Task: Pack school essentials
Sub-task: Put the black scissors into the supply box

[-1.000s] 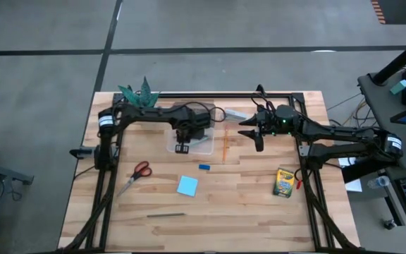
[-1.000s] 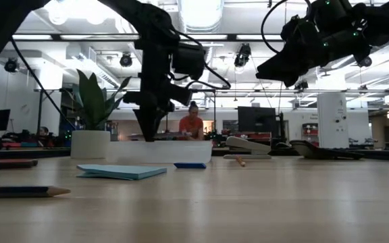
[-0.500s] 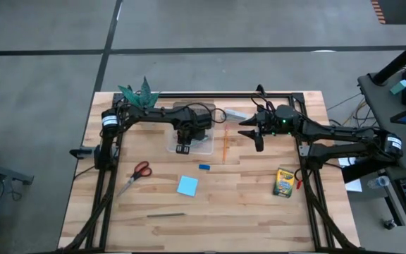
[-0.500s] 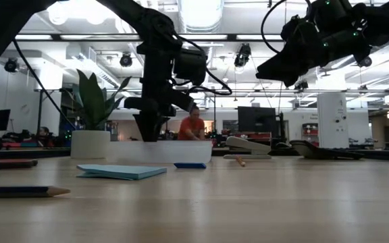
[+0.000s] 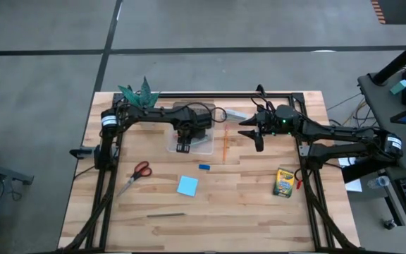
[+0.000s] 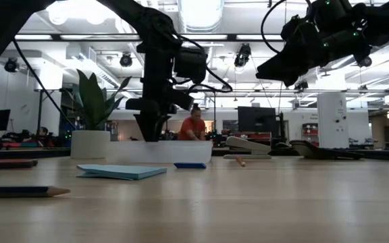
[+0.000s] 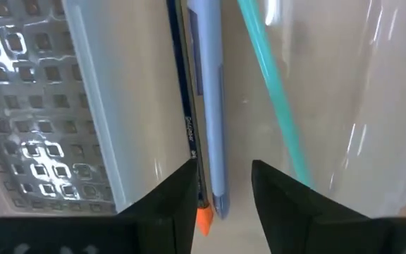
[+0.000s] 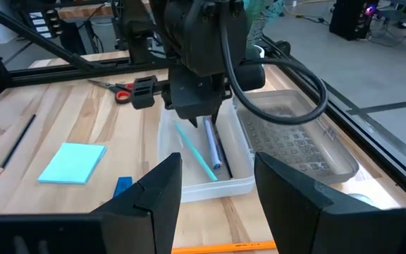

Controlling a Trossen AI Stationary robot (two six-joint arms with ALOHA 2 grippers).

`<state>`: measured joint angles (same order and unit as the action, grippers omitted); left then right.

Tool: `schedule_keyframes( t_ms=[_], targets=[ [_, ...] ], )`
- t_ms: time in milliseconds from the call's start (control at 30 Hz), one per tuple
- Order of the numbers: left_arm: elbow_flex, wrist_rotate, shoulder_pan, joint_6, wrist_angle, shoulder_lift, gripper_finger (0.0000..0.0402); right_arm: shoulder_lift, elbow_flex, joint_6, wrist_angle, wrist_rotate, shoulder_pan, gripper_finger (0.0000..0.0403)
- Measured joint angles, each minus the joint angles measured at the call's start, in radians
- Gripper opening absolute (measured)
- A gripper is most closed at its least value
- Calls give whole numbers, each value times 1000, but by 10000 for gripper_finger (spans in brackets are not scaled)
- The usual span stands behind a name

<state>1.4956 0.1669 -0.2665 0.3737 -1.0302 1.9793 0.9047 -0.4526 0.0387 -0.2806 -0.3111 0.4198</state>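
Left gripper [image 5: 182,147] lowered into clear tray [image 5: 201,147], fingers [image 7: 282,201] parted a little, nothing pinched between them. Directly below, between the tips: grey-blue pen [image 7: 210,106], dark pencil [image 7: 186,106] touching its side. Teal pen [image 7: 277,106] just beside, slanting past one finger. Right gripper [image 5: 259,134] raised off the table, well apart from the tray, spread open and empty. Orange pencil [image 5: 225,143] between the two grippers. Nearer the table's front: blue eraser [image 5: 204,167], notepad [image 5: 187,185], scissors [image 5: 135,174], crayon box [image 5: 283,182].
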Motion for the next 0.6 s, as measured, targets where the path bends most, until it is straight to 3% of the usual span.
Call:
schedule_keyframes(
  t_ms=[333, 600],
  targets=[
    [0, -2, 12, -39, 22, -51, 116, 0, 2, 6, 2, 0, 0, 166],
    [-31, -5, 68, -65, 177, -145, 116, 0, 3, 5, 18, 76, 0, 166]
  ],
)
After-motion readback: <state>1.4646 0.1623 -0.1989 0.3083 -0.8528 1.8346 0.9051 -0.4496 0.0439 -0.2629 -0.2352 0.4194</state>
